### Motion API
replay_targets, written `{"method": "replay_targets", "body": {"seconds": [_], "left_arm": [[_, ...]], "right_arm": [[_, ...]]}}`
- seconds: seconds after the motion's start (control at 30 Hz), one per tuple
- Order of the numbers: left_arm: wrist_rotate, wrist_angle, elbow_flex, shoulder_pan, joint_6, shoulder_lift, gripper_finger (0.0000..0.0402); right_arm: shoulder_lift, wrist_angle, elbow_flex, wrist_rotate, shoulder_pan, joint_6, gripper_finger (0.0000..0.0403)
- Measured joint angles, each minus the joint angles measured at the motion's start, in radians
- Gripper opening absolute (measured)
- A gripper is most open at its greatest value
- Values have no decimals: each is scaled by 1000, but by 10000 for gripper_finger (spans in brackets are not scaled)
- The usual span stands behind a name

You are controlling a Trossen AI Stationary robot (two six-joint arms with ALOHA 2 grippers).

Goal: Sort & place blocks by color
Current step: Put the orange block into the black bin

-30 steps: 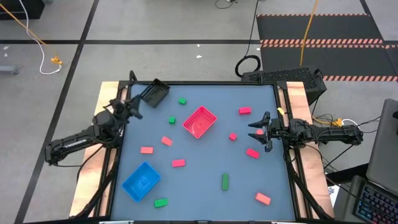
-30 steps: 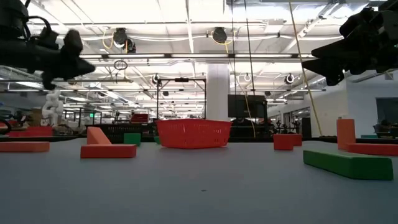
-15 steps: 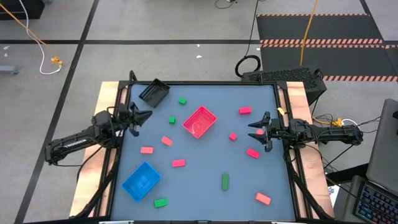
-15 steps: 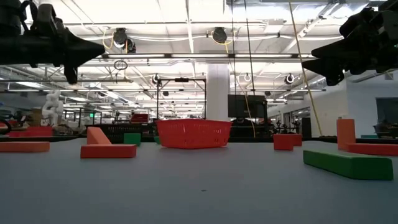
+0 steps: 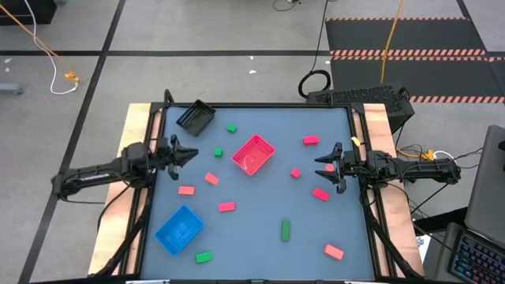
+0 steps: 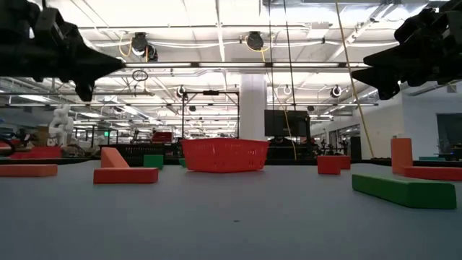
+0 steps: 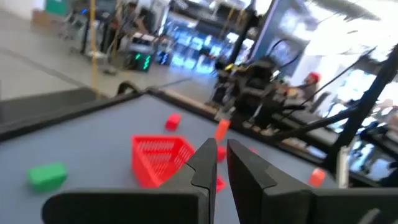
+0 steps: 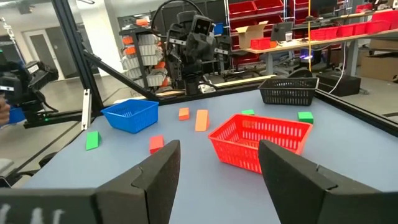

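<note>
- Red and green blocks lie scattered over the grey bench point(image 5: 260, 237), none of them inside the red basket point(image 5: 253, 154), the blue basket point(image 5: 180, 229) or the black basket point(image 5: 196, 117), so by the look of it the sorting has not begun.
- Over the last second the left gripper point(image 5: 184, 153) has swung away from the black basket and now points across the bench toward the red basket, hovering high above the surface; its jaws are closed with nothing between them.
- From the left wrist camera the closed tips aim straight at the red basket's rim, with a green block point(image 7: 47, 175) off to one side.
- Nearest to that gripper, between it and the red basket, sit a small green block point(image 5: 218, 152) and a red block point(image 5: 211, 179); either could be its target, though I cannot tell which.
- The right gripper point(image 5: 330, 167) has not moved: it waits on the far side of the red basket from the left one, jaws spread wide and empty, with a small red block point(image 5: 295, 173) and a longer red block point(image 5: 319, 193) just beside it.
- Nothing on the bench has shifted; only the left arm has changed pose.
- My reading is that the left arm is lining up for a first pick and must open its jaws before descending.
</note>
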Motion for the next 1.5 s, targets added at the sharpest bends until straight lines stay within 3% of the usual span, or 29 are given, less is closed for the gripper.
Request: {"method": "replay_targets", "body": {"seconds": [0.33, 0.53, 0.7, 0.9, 1.17, 1.33, 1.5], "left_arm": [[-184, 100, 49, -167, 135, 259, 48], [-279, 9, 211, -246, 184, 462, 142], [-299, -128, 350, -281, 172, 641, 231], [-299, -366, 471, -310, 214, 827, 290], [-297, -419, 557, -314, 214, 1011, 297], [-270, -427, 603, -319, 265, 1085, 294], [-307, -368, 625, -314, 311, 1123, 294]], "right_arm": [[0, 22, 0, 29, 0, 9, 210], [0, 128, 0, 58, 0, 10, 210], [0, 229, 0, 55, 0, 11, 210], [0, 270, 0, 55, 0, 15, 210], [0, 278, 0, 54, 0, 11, 210], [0, 286, 0, 54, 0, 11, 210], [0, 287, 0, 54, 0, 9, 210]]}}
